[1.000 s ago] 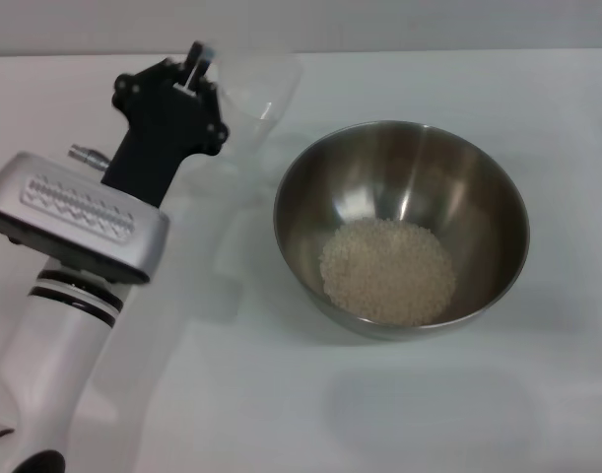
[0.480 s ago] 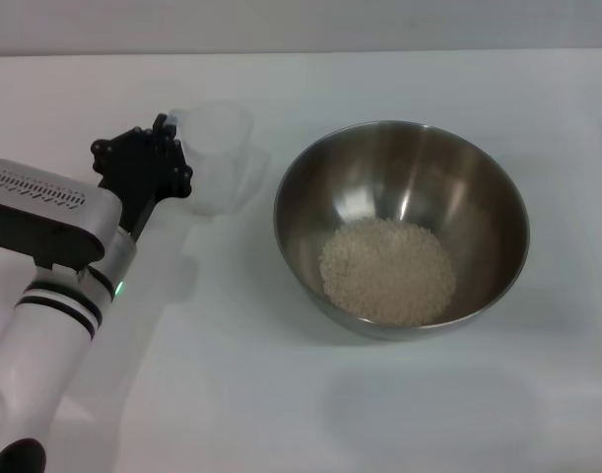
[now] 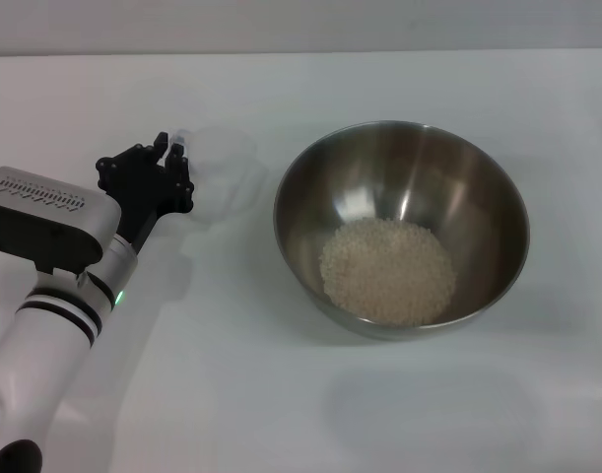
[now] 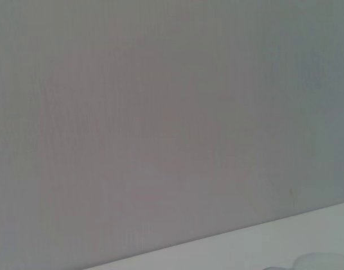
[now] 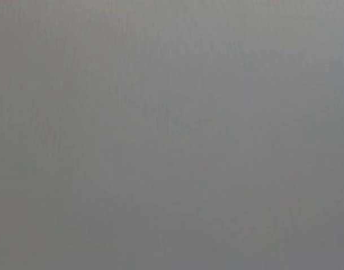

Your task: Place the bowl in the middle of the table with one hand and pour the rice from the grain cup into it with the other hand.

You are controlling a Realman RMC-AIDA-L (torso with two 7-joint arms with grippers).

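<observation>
Deep round stainless-steel bowl [image 3: 401, 227], shiny inside, sits on the matte white table [image 3: 281, 394] a little right of centre, holding a flat pale heap of fine-grained rice [image 3: 387, 270]. Translucent plastic grain cup [image 3: 222, 172] stands upright just left of the bowl, apart from it. Black left end effector [image 3: 175, 150] is at the cup's side, fingers closed on its handle; right end effector out of sight.
</observation>
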